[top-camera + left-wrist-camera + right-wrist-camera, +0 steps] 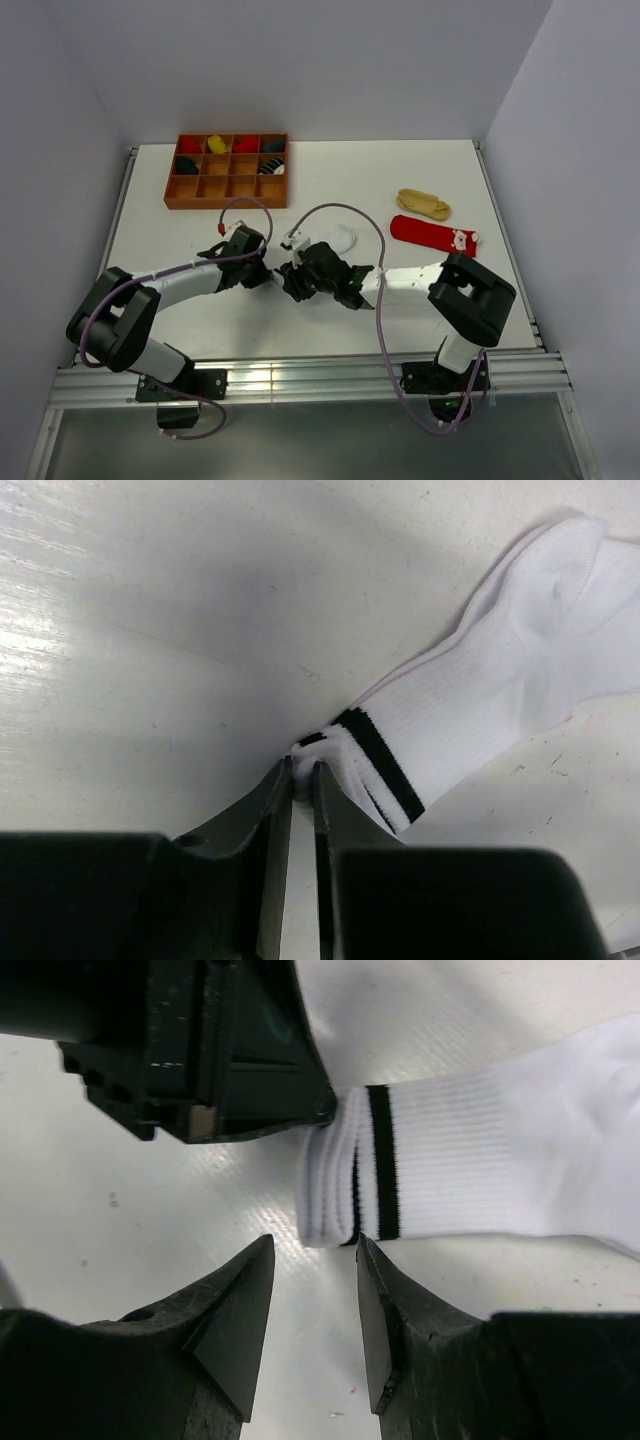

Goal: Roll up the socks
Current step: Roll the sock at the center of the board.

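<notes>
- The left tool (302, 770) has its two dark fingers pressed nearly together, clamped on the cuff edge of the white ribbed fabric sock with black cuff stripes (480, 700).
- The right tool (315, 1250) has its fingers spread apart. The folded cuff lies just beyond the gap, and I cannot tell whether either fingertip touches it.
- From overhead, both tools meet nose to nose near the middle of the white tabletop (400, 170). The white sock lies flat there, running away from them toward the far right.
- The long red fabric sock with a white pattern at one end (430, 233) lies flat toward the right side, well apart from the tools.
- The plain tan-yellow fabric sock (423, 204) lies just behind the red one, not touching it.
- The brown wooden compartment tray (226, 204) sits at the far left, with small red, yellow and dark bundles in several compartments.
</notes>
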Motion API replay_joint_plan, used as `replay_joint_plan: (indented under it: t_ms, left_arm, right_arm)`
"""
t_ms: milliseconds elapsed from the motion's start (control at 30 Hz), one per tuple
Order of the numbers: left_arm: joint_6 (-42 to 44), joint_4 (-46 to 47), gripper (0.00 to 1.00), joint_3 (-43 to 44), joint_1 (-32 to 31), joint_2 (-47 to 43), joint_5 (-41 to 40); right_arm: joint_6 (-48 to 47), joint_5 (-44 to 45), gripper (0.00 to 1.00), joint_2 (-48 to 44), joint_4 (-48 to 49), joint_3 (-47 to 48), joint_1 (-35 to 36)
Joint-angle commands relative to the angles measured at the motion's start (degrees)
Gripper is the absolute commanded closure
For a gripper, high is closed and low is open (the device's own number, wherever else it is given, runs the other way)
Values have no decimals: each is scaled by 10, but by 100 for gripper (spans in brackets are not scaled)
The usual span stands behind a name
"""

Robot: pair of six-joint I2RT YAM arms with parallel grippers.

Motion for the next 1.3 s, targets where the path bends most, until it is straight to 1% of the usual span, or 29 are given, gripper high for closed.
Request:
replay_joint_plan:
  t_ms: [0, 267, 600, 1033, 1167, 1267]
  left_arm:
    - [20, -51, 82, 0, -3, 17, -27]
    - [18, -51, 82, -2, -4, 18, -24]
    - [19, -51, 82, 0, -4, 23, -21]
    - [18, -46, 82, -3, -6, 26, -20]
    - [18, -46, 82, -4, -7, 25, -21]
    - [17, -46, 82, -3, -7, 25, -20]
  right_arm:
    - [-24, 40, 53, 12, 30, 6, 8]
    - [-37, 43, 54, 36, 35, 15, 24]
    - [-49, 76, 54, 67, 37, 35, 34]
    - [-43, 90, 55, 69, 54, 31, 34]
    - [-40, 86, 58, 70, 53, 34, 34]
    - [-36, 80, 63, 75, 49, 36, 34]
